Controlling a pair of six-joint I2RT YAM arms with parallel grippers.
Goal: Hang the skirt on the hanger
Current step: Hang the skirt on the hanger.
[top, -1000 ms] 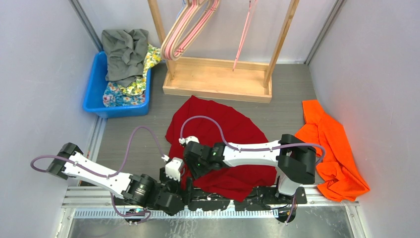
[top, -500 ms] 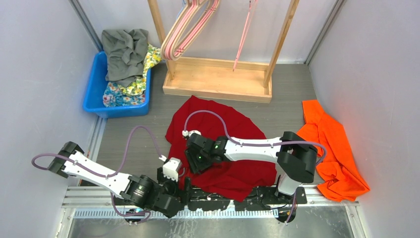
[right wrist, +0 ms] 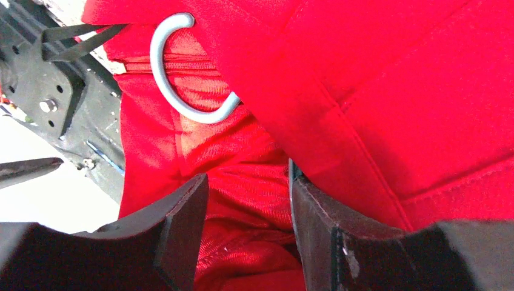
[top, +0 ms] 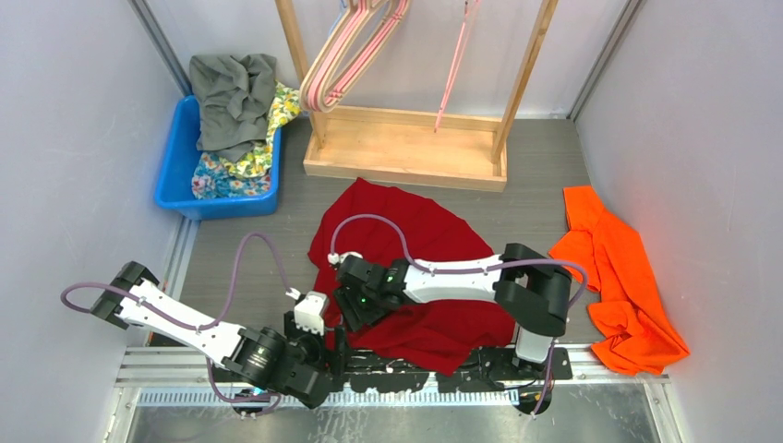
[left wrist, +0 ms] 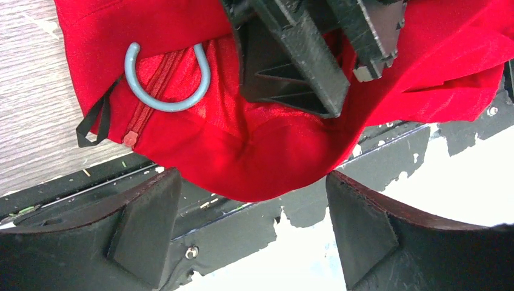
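**Item: red skirt with hanger, near-centre of table**

1. Blue bin point(top: 173, 180), far left, heaped with grey and floral clothes. Not part of the job.
2. Left gripper point(left wrist: 251, 200), at the near edge, left of centre. Its jaws stand wide with nothing in them. It sits back over the near rail point(top: 166, 365), facing the skirt's near-left hem, which droops over that rail just ahead of its fingertips.
3. Hanger hook point(left wrist: 166, 108), grey-blue and U-shaped. It pokes out of the skirt's waist opening beside the zipper point(left wrist: 142, 118), at the garment's near-left corner. The rest of the hanger is hidden under cloth, so its long axis cannot be read.
4. Skirt point(top: 415, 231), spread flat on the table from the centre towards the near edge. Its waist end lies near-left under both tools.
5. Right gripper point(right wrist: 247, 182), reaching leftward across the skirt. Its jaws are part-way apart over a wrinkled fold of cloth, and I cannot tell whether they pinch it. The hook lies just beyond its fingertips, to the left.
6. Wooden rack point(top: 406, 148), far centre, with spare hangers point(top: 346, 55) on it. It stands well apart from the skirt, on its far side.
7. Orange garment point(top: 619, 277), right side, idle.

**Governing relation:** the hook lies between the two tools. It is just beside the right gripper, while the left gripper stands further off on the near side. Judged so, the right arm is the nearer to take the hook.
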